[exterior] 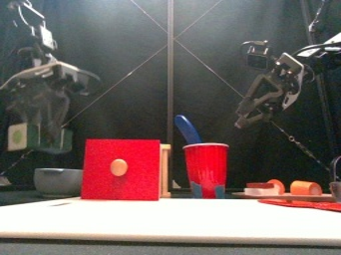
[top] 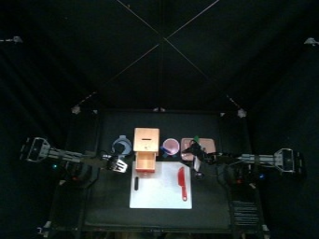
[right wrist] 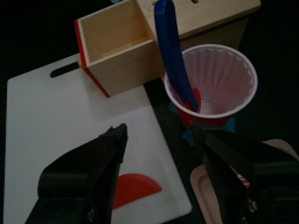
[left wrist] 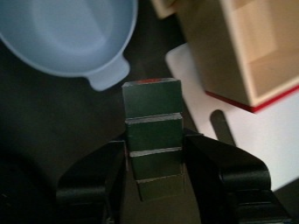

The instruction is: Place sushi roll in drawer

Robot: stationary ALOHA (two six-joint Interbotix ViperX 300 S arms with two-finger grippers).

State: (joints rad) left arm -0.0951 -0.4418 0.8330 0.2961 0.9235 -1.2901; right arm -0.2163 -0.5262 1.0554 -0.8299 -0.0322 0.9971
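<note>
At the table's centre in my top view, the drawer (top: 147,151) stands with its red front (exterior: 122,169) facing the front camera, beside a red cup (exterior: 205,169). My left gripper (left wrist: 155,144) pinches a dark green block (left wrist: 153,118); my right gripper (right wrist: 163,162) hangs spread over the pink tray.
</note>
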